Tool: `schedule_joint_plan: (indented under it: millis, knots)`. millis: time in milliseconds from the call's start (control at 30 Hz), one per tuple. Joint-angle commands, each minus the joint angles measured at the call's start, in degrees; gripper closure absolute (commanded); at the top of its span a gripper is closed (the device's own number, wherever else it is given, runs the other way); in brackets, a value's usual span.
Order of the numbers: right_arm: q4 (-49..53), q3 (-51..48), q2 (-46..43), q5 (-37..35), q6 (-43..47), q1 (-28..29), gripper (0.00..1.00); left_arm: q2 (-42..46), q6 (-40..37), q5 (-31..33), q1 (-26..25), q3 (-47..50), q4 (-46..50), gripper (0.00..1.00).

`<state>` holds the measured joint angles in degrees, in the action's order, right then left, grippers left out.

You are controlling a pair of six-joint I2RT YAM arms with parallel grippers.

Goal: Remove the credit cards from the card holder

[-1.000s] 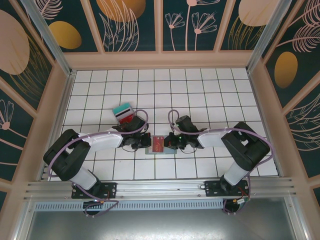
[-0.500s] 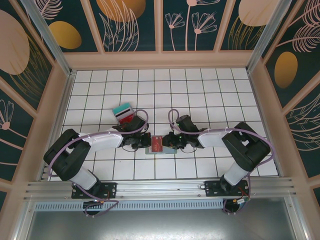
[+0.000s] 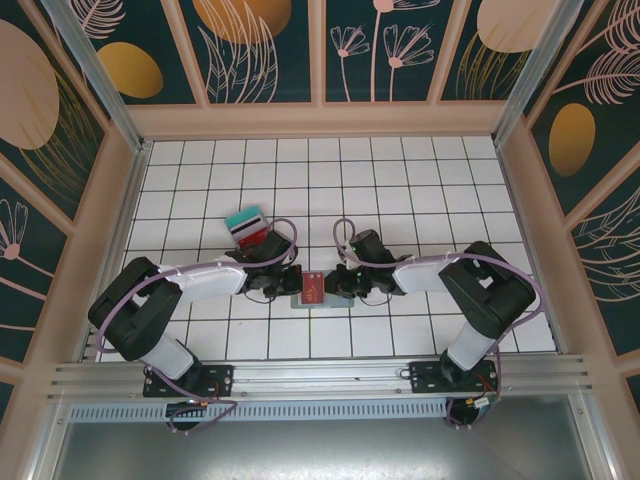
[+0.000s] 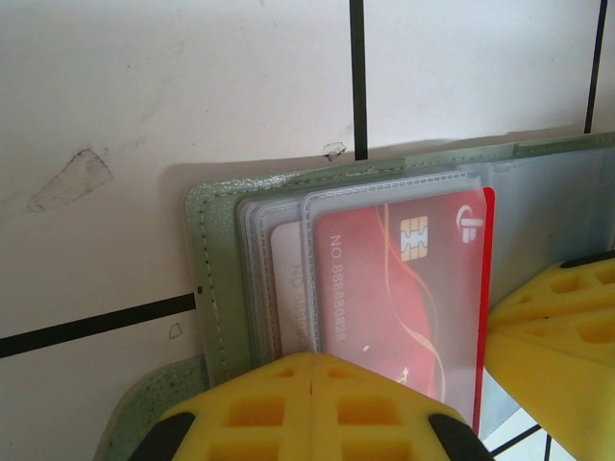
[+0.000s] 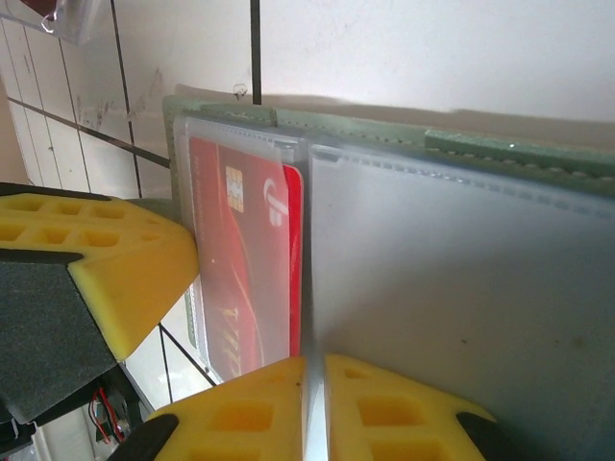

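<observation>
The card holder (image 3: 320, 304) lies open on the tiles between both arms, its green edge (image 4: 213, 279) and clear slot pockets in the left wrist view. A red credit card (image 4: 404, 288) sits in a clear pocket, with a pale card (image 4: 288, 279) tucked behind it. My left gripper (image 4: 314, 370) is shut, its tips resting on the pockets' near edge. My right gripper (image 5: 314, 370) is open by a thin gap on a clear pocket edge, just right of the red card (image 5: 245, 259). A teal card (image 3: 242, 217) and a red, dark-striped card (image 3: 252, 236) lie on the table.
The loose cards lie behind the left arm's wrist. The two grippers face each other closely over the holder, and the left gripper's yellow finger (image 5: 125, 259) almost touches the red card's side. White tiled floor extends to the back wall (image 3: 320, 120).
The right gripper has edged slightly left over the holder, and its jaws parted a little. The left arm and the holder have stayed still.
</observation>
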<state>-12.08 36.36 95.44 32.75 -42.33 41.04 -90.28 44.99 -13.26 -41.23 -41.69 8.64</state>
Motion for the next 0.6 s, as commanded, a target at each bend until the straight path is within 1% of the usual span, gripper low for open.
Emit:
schedule_joint_plan:
  millis: [0, 267, 433, 567]
  knots:
    - [-1.22, 1.17, 1.08, 1.29, 0.68, 0.62, 0.86, -2.98, -1.22, 1.93, -0.05, 0.97, 3.31, 1.0]
    - [-2.54, 0.99, 1.65, 2.27, 0.34, 0.62, 0.83, -3.06, -1.27, 1.83, -0.03, 1.0, 3.22, 1.0]
    - [-4.47, 0.02, 1.72, 2.97, -0.77, 0.54, 0.84, -3.08, -1.31, 1.87, -0.07, 1.0, 3.22, 1.0]
    - [-7.26, -1.46, 1.1, 3.62, -2.32, -0.07, 0.86, -3.2, -1.31, 1.74, -0.05, 1.0, 3.22, 1.0]
